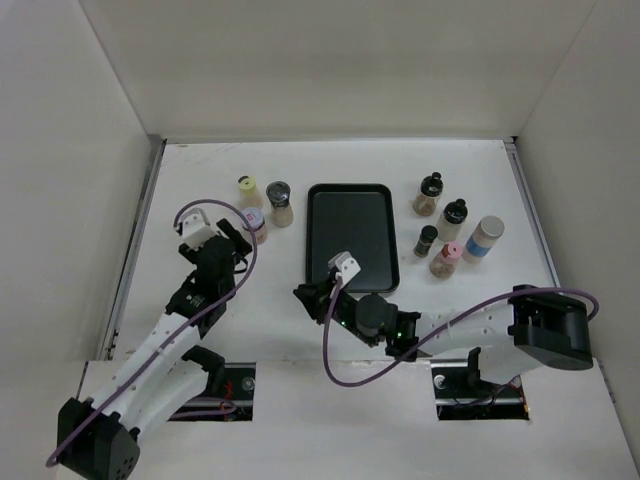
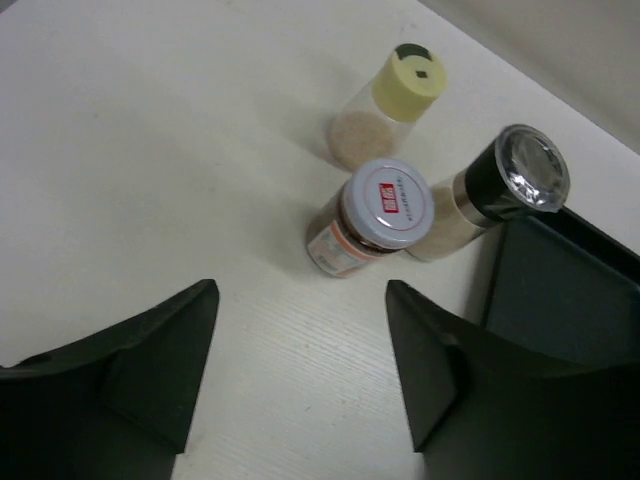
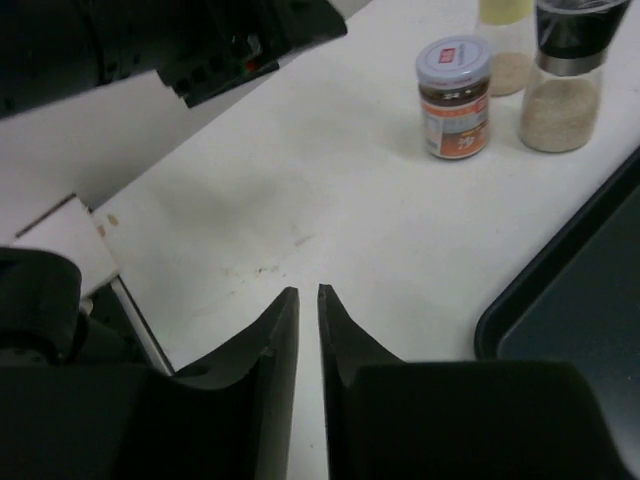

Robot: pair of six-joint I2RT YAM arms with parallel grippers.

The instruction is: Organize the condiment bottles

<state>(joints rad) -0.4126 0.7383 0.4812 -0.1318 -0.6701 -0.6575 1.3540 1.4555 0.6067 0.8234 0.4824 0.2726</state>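
"At 9 o'clock from the black tray (image 1: 350, 235), what did you log?" Ito asked.

"Three condiment bottles, upright and close together. The yellow-capped bottle (image 1: 249, 190) stood farthest out. The black-collared grinder (image 1: 280, 202) was at its 4 o'clock, just beside the tray's far-left corner. The lavender-lidded jar (image 1: 254, 224) was nearest the arms. The left gripper (image 1: 238, 243) sat at the jar's 7 o'clock with its jaws spread wide and nothing between them. Its wrist view put the jar ahead of the gap, apart from both fingers (image 2: 160, 360)."

"And the right gripper (image 1: 312, 296)?"

"It was at the tray's 7 o'clock, off the near-left corner. Its fingers (image 3: 280, 330) were drawn together to a thin slit and held nothing, over the white table (image 3: 300, 200)."

"The other side?"

"Five more stood at the tray's 3 o'clock, all upright and none touching. The far black-capped bottle (image 1: 429, 194) was at the back, with the middle black-capped bottle (image 1: 453, 219) at its 4 o'clock. The short black-capped bottle (image 1: 427, 240) was closest to the tray, with the pink-capped bottle (image 1: 446, 259) at its 5 o'clock. The white cylinder (image 1: 485, 238), with its blue band, stood outermost. Both grippers were well apart from that group."
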